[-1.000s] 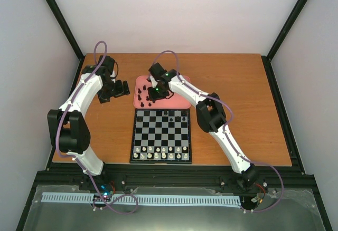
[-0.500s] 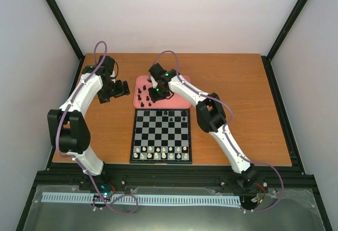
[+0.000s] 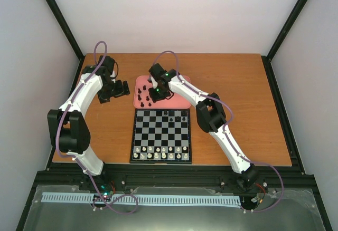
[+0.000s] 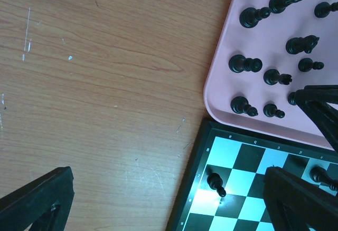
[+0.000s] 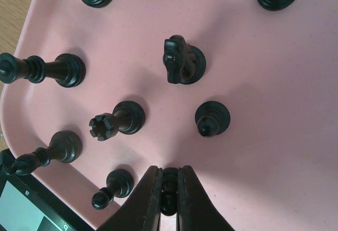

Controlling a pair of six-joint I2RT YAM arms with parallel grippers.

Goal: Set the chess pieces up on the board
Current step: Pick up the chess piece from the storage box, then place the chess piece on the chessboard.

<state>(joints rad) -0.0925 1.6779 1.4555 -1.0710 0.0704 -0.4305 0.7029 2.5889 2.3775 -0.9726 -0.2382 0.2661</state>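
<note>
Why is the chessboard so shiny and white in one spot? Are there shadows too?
Left wrist view: light glares off the board around one black piece. Right wrist view: pieces cast soft shadows on the pink tray. Top view: evenly lit, pieces tiny.

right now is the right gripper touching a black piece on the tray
Touching: right wrist view shows the right gripper pinching a black piece, no gap.
</note>
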